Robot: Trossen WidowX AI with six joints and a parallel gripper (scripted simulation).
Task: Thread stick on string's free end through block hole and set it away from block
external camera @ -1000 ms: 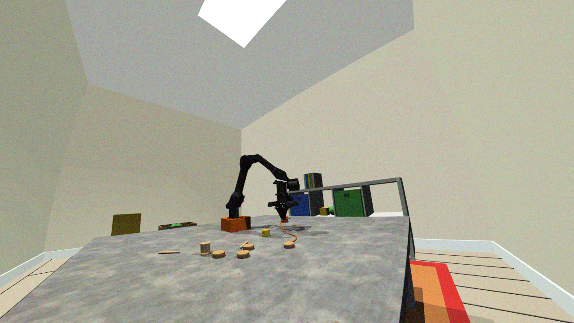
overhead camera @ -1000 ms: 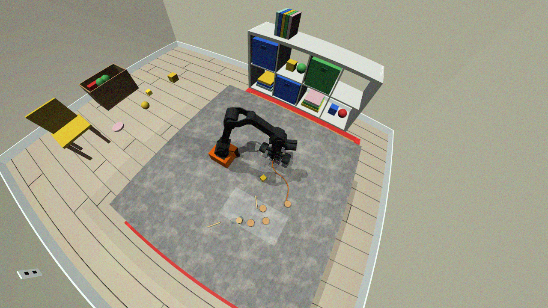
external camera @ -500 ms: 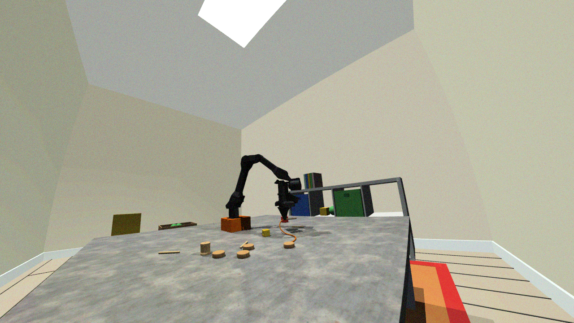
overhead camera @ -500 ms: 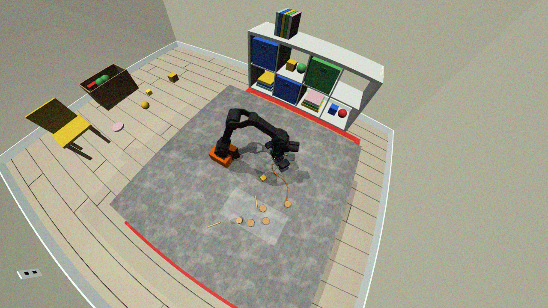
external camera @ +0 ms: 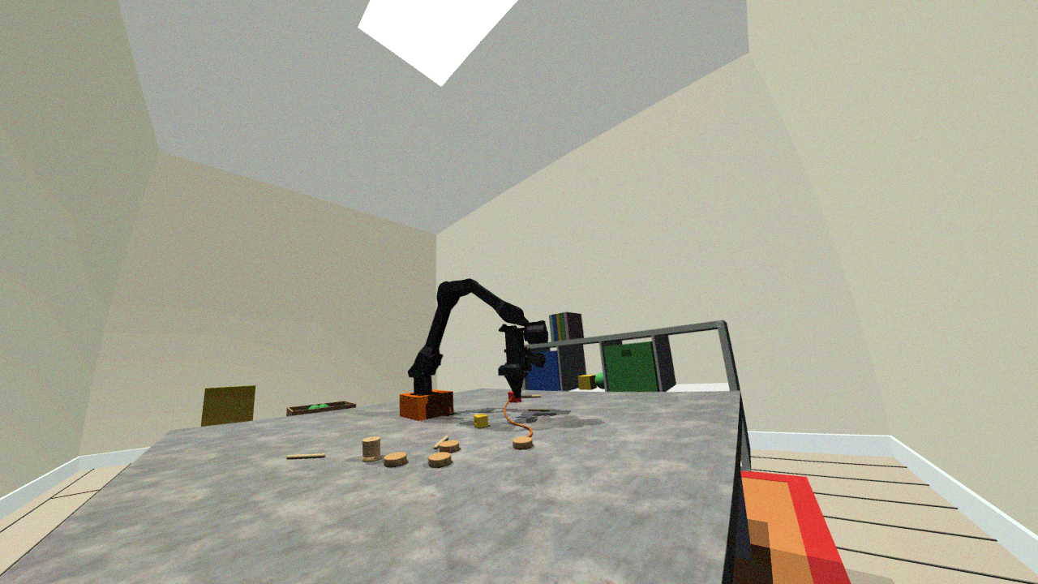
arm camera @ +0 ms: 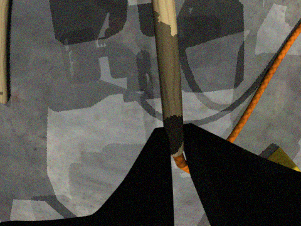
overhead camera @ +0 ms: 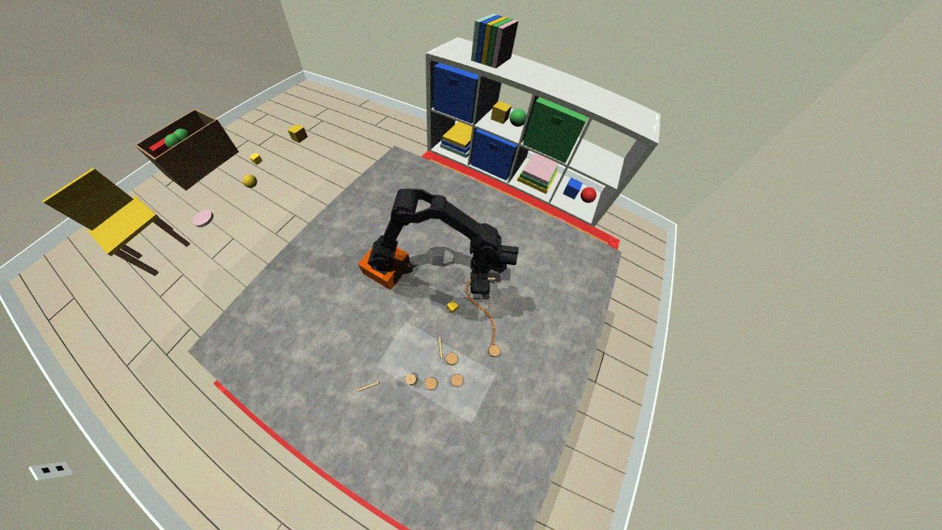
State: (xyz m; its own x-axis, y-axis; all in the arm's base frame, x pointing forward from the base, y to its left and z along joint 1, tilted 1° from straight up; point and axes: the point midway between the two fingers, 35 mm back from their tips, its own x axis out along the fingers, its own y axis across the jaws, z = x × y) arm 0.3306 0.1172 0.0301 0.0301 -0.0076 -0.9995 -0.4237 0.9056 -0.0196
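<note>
My gripper (external camera: pixel 516 397) (arm camera: pixel 173 135) is shut on the wooden stick (external camera: pixel 531 396) (arm camera: pixel 170 69) by its string end, above the table. The stick has a dark band between the fingertips and points away to the right in the top view. The orange string (overhead camera: pixel 491 317) (external camera: pixel 519 427) (arm camera: pixel 264 82) leaves its end, hangs down and curves to the round button (overhead camera: pixel 494 350) (external camera: pixel 522 443). The small yellow block (overhead camera: pixel 452 305) (external camera: pixel 480 420) (arm camera: pixel 282 159) stands on the table (overhead camera: pixel 316 316), apart from the stick. Its hole cannot be made out now.
A loose stick (arm camera: pixel 4 50) lies left in the wrist view. Two more loose sticks (overhead camera: pixel 440 347) (overhead camera: pixel 368 386), several wooden discs (overhead camera: pixel 452 358) (overhead camera: pixel 457 380) (overhead camera: pixel 430 383) and a wooden cylinder (overhead camera: pixel 411 378) (external camera: pixel 371 448) stand or lie beyond the block. A small red object (external camera: pixel 510 397) is behind the fingertips.
</note>
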